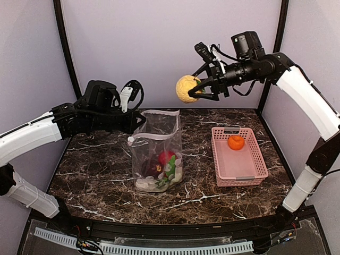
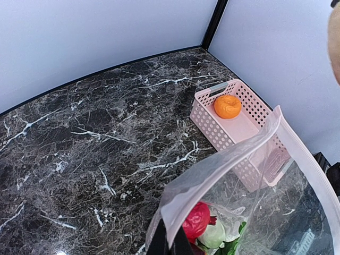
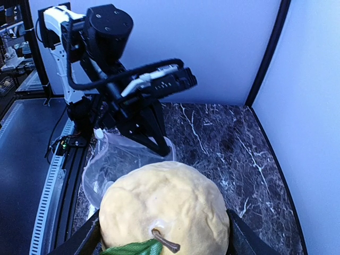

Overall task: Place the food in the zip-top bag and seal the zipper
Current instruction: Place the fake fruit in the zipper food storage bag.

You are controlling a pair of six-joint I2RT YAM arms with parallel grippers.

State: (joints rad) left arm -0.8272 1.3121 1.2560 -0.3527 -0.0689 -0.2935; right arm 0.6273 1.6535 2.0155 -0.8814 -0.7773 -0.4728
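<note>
Your left gripper [image 1: 134, 124], nearest you, pinches the zip-top bag [image 1: 159, 146] by its rim and holds the mouth open and upright. Hold that grip firm. A red piece [image 1: 166, 157] lies inside. The right gripper [image 1: 201, 89], clamped on the yellow fruit [image 1: 186, 88], hangs high to the mouth's right. Centre it over the opening, lower, then release. The orange [image 1: 236, 142] waits in the pink basket [image 1: 255, 162].

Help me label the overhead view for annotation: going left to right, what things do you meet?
Left gripper pinching the bag's rim → zip-top bag → yellow toy fruit held aloft → pink basket, orange toy inside.
</note>
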